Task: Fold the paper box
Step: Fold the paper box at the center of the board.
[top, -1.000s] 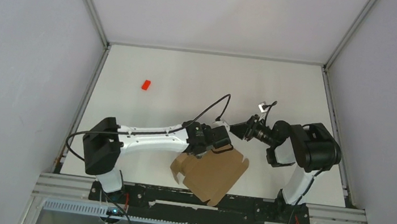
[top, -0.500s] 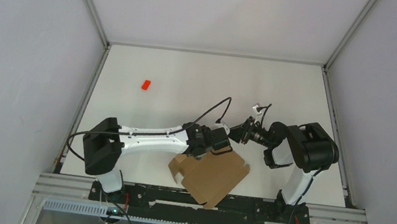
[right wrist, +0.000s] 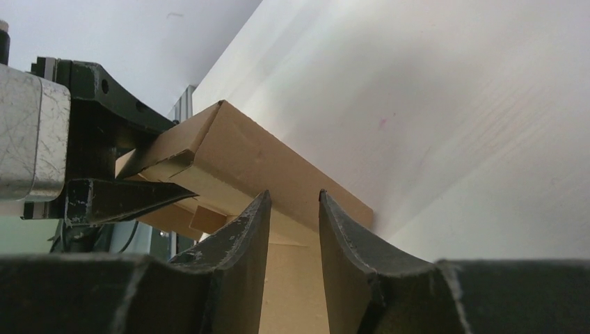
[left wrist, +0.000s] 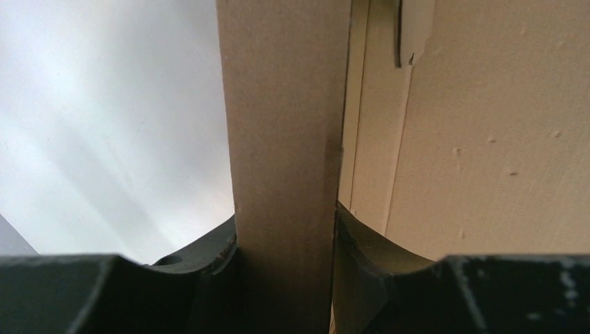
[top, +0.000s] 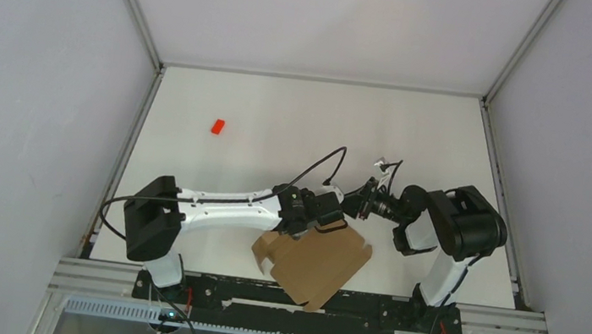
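paper box (top: 315,263) turned cornerwise at the table's (top: 281,123) near edge, one corner pointing nearward, left fingers (left wrist: 202,278) clamped on its far flap, right fingers (right wrist: 236,278) narrowly apart against it, grip impossible to tell.

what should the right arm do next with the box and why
Probably ease the right gripper forward until its jaws straddle the folded wall of the box, ready to close. The left gripper is clamped on a cardboard wall, holding the box, while the right jaws stand apart just in front of the folded wall, gripping nothing that shows.
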`<state>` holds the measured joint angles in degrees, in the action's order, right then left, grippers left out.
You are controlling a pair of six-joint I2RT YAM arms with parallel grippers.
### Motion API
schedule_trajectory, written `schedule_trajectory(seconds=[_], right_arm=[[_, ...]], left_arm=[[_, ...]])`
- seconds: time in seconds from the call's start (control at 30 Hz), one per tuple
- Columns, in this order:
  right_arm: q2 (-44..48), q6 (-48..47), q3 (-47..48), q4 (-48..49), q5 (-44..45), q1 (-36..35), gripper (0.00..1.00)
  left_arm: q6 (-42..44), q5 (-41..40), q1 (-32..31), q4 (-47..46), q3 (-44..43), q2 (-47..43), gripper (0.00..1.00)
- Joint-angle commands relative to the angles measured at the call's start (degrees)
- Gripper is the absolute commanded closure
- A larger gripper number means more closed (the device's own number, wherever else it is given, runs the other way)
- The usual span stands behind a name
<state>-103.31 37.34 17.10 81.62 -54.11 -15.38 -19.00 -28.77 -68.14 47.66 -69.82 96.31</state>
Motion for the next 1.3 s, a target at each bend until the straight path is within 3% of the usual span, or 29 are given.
schedule_trajectory(seconds=[0.0, 0.57, 1.27], right_arm=[[1.33, -3.84, -1.18, 4.24, -0.57, -1.58, 0.60], [-0.27, -10.76, -2.88, 5.26, 5.84, -7.66, 0.59], [-5.78, -12.85, 7.34, 5.36, 6.33, -10.83, 0.52]], left_arm=[[0.76, 0.79, -0.50, -1.25, 1.00, -1.04, 0.58], [2.21, 2.52, -0.51, -3.05, 2.15, -2.11, 0.58], [4.17, 10.67, 0.78, -9.97, 8.64, -7.45, 0.58]])
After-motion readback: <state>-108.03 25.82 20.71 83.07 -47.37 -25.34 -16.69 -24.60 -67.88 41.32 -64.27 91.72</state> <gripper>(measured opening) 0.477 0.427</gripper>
